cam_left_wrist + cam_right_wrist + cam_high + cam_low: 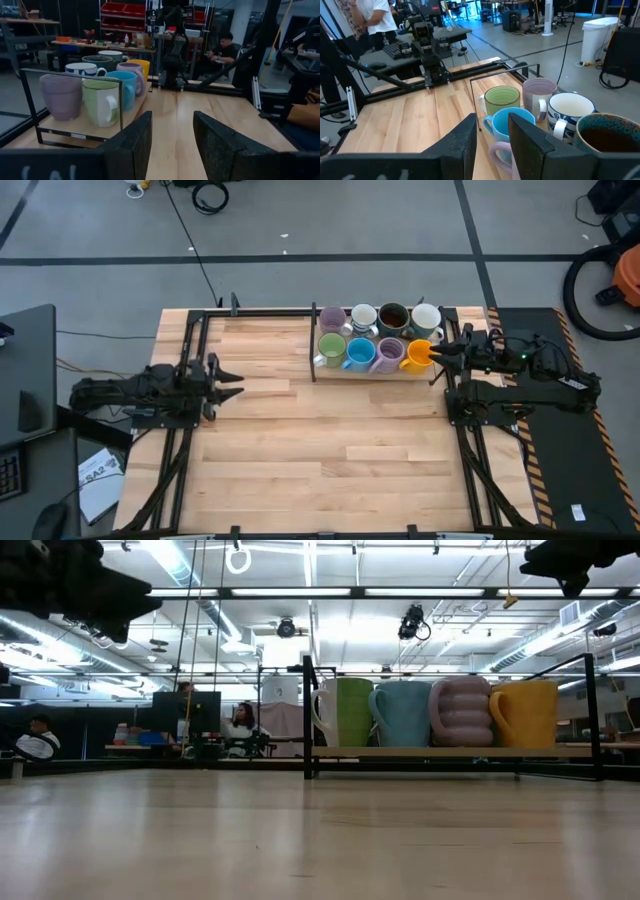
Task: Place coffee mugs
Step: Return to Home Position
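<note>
All 8 mugs (361, 353) stand on the shelf (440, 752) at the far edge of the table (330, 440), in 2 rows of 4. The orange mug (417, 355) ends the near row on the right arm's side. The right gripper (438, 352) hangs just beside that mug, and the low view shows it above the rims. It holds nothing: its fingers (460, 145) are spread with a clear gap and point along the near row. The left gripper (232, 380) waits well apart over the table's left side, its fingers (132, 145) also spread and empty. Placing looks finished, so what remains is probably the right arm's retreat. The orange mug lies ahead of and below the right fingertips, so pulling straight back toward the arm's own base should clear it without a nudge.
</note>
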`<action>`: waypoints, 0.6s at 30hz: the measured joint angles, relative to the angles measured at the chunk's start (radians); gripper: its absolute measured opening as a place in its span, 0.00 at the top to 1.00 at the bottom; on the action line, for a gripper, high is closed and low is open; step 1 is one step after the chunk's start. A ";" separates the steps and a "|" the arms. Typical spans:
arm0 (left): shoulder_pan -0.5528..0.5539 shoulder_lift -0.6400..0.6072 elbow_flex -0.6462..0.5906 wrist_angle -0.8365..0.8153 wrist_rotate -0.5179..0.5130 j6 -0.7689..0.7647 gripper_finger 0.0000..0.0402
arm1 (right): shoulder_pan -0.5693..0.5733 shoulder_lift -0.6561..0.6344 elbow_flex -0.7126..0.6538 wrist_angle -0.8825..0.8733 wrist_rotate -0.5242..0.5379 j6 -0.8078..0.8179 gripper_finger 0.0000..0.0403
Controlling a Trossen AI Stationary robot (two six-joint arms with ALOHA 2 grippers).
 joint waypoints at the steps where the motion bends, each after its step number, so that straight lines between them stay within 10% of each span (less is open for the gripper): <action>1: 0.000 -0.017 -0.016 0.004 0.000 0.000 0.62 | 0.000 0.000 0.000 0.000 0.000 0.000 0.71; 18: 0.003 -0.044 -0.169 0.160 0.003 -0.025 0.63 | 0.000 0.000 0.000 0.000 -0.014 0.023 0.71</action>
